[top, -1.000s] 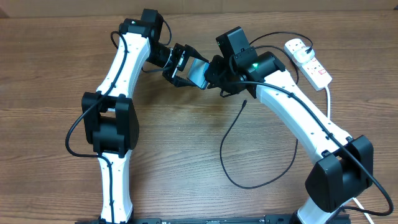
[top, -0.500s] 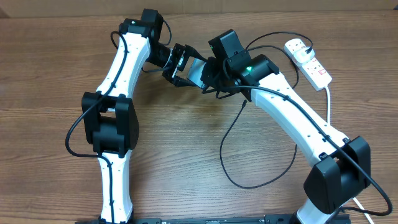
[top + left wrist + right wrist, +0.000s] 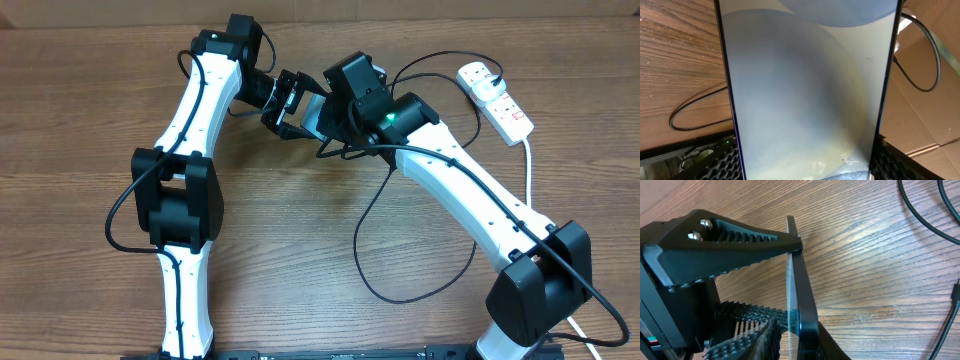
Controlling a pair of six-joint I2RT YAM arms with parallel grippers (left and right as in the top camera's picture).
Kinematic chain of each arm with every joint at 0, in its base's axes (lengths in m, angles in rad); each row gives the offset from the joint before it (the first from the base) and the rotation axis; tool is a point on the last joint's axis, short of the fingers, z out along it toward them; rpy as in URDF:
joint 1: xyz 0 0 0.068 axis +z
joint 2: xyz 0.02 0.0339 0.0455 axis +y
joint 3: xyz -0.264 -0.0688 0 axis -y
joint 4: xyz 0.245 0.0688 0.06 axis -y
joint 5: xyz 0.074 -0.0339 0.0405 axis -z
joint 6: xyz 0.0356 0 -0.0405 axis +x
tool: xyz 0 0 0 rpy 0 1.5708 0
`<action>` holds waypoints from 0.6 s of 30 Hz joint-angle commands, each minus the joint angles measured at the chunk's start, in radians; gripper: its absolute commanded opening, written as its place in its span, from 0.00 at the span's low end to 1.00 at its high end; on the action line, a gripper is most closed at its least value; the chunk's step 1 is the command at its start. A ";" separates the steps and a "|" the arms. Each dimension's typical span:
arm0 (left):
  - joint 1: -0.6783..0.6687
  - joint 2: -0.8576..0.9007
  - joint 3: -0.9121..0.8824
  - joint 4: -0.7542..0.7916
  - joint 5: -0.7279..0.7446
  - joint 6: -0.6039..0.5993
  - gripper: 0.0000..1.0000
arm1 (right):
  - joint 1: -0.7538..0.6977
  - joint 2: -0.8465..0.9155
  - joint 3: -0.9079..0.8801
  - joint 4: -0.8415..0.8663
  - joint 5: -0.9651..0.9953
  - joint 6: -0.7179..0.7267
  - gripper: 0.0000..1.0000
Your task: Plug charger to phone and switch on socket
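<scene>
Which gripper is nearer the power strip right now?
Right. The right gripper is at the phone, still well short of the power strip; the left gripper is beyond the phone, farther away.

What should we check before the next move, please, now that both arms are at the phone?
1. The phone clamped in the left gripper by its long edges: ok.
2. The right gripper closed across the phone's faces: not yet, it is still closing.
3. The charger tip held by a gripper: not ok, it lies loose on the table.
4. The cable's other end seated in the power strip: cannot tell.
5. The power strip switched on: cannot tell.
</scene>
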 commanded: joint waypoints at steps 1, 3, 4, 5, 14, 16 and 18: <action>-0.008 0.000 0.030 0.000 0.027 -0.022 0.73 | 0.004 -0.003 0.016 0.004 0.019 -0.008 0.16; -0.008 0.000 0.030 0.000 0.027 -0.022 0.73 | 0.004 -0.003 0.016 0.004 0.019 -0.008 0.15; -0.008 0.000 0.030 0.000 0.027 -0.022 0.73 | 0.004 -0.003 0.016 0.004 0.019 -0.008 0.15; -0.008 0.000 0.030 0.000 0.027 -0.022 0.73 | 0.004 -0.003 0.016 0.004 0.019 -0.008 0.15; -0.008 0.000 0.030 0.001 0.026 -0.016 0.75 | 0.004 -0.003 0.016 0.004 0.020 -0.008 0.04; -0.008 0.000 0.030 0.004 0.010 -0.002 0.76 | 0.004 -0.003 0.016 0.005 0.019 -0.008 0.04; -0.005 0.000 0.030 0.025 -0.030 0.044 0.77 | -0.005 -0.003 0.022 0.010 0.020 -0.009 0.04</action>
